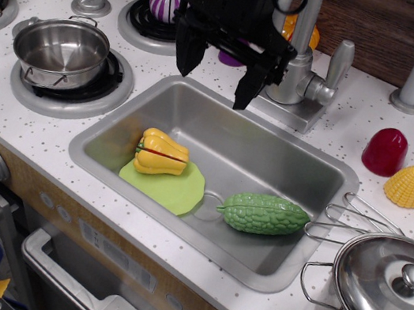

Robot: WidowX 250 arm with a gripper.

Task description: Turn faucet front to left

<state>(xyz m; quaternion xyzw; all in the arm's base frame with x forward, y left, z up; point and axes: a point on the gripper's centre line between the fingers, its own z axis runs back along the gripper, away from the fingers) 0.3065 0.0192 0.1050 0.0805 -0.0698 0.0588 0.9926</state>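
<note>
observation.image: faucet [298, 81] half behind gripper [217, 72]

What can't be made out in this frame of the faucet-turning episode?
- Faucet: the top of its pipe runs off the upper edge, so where the spout points is unseen; the tool covers its left side.
- Purple piece behind the tool: mostly hidden.
- Orange object behind the pipe: only a sliver shows.
- Lidded pot: cut by the right edge.

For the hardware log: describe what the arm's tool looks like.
The tool is all black: a wide boxy body with two long tapering fingers that point down. A black cable loops near its top. No markings show.
</note>
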